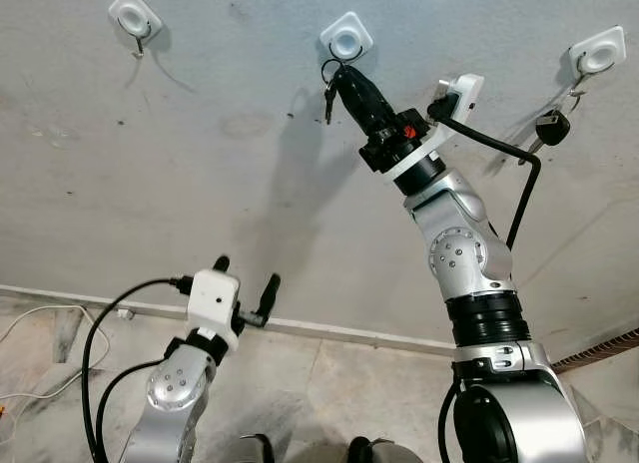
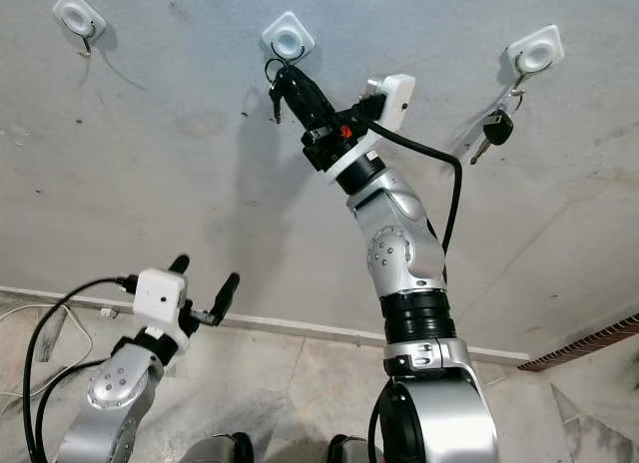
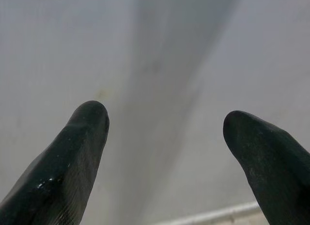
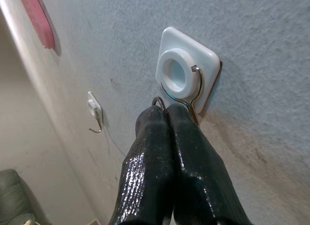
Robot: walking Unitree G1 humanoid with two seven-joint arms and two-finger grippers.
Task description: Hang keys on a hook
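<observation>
A rough grey plastered wall (image 1: 200, 164) takes up most of the head views, meeting a tiled floor (image 1: 329, 383) along a pale skirting strip. Three white square adhesive hooks sit in a row high on it: the left hook (image 1: 135, 14), the middle hook (image 1: 346, 36) and the right hook (image 1: 597, 52), which already carries a black-headed car key (image 1: 551, 127) on its wire.

The right arm (image 1: 469, 253) reaches up to the middle hook. Its right gripper (image 1: 344, 79) has both fingers pressed flat together just under the hook's wire loop, pinching a thin metal key ring (image 4: 159, 103); a small dark key (image 1: 327, 102) dangles from the ring beside the fingertips. Whether the ring is already over the hook's upturned tip cannot be told from these views — in the wrist view it sits right against the wire.

The left gripper (image 1: 247, 278) is held low near the skirting, fingers spread wide and empty, pointing at bare wall.

The keys look light and rigid, but the bunch is loose: the ring is thin, smooth and hard, likely to pivot or slip between rubbery pads, and the hanging key will swing with any motion. The ring itself seems the right place to grip — pinched across its wire so most of the loop stays open and exposed for the hook tip to pass through.
</observation>
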